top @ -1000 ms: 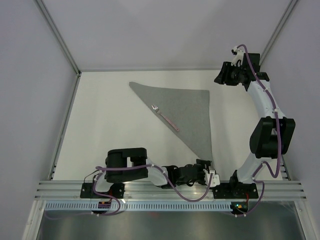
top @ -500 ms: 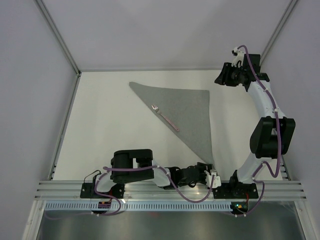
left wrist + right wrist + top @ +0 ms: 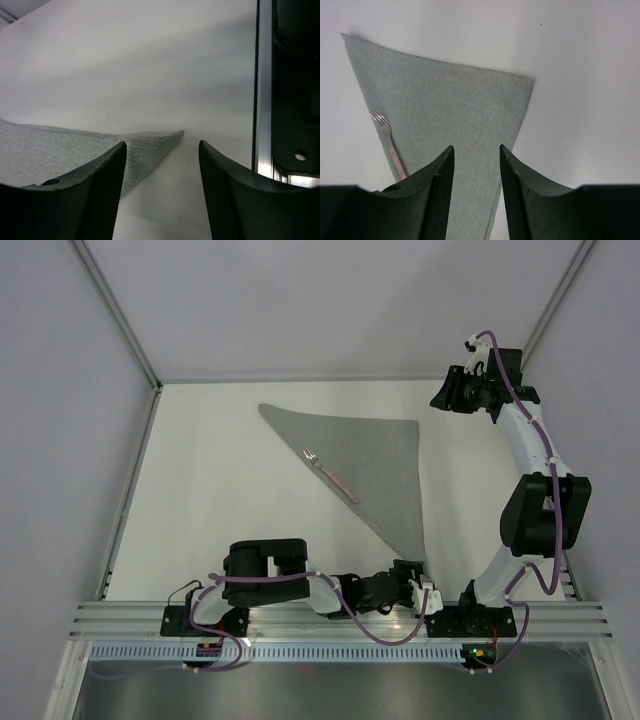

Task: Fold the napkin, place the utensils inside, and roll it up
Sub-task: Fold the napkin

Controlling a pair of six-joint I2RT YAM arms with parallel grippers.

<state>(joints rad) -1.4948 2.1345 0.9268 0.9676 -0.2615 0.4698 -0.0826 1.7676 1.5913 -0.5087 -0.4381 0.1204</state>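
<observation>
Napkin [image 3: 365, 462] lies flat on the table [image 3: 220, 490] as a grey triangle. One corner points far-left, one far-right, and a narrow tip points toward the arm bases. Its long edge runs slantwise from the far-left corner down to that near tip.

A fork [image 3: 331, 472] rests on the napkin just inside the long edge, about halfway along it. Its tines point toward the far-left corner, and the handle looks faintly pink.

The left claw [image 3: 410, 570] sits low at the napkin's near tip. In the left wrist view the claw [image 3: 160, 150] is closing, fingers still part open and grasping nothing. The tip of the cloth [image 3: 150, 145] lies in the gap, closer to the right finger. Whether the left finger touches the fabric cannot be told. A metal rail [image 3: 263, 100] runs just right of the tip.

The right claw [image 3: 445, 392] hangs raised beyond the napkin's far-right corner. It is also part open, with its fingers parted and empty, looking down on the cloth [image 3: 455, 110] and the fork [image 3: 386, 134].
</observation>
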